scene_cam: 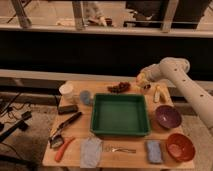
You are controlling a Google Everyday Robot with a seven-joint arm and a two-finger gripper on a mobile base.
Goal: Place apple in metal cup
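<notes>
seemingly clamped in the gripper (pixel 142 80), the small round pale yellow apple (pixel 140 78) hangs just above the short grey metal cup (pixel 145 88) (back right of the wooden table (pixel 125 156)), near a dark grape cluster (pixel 119 88).
</notes>
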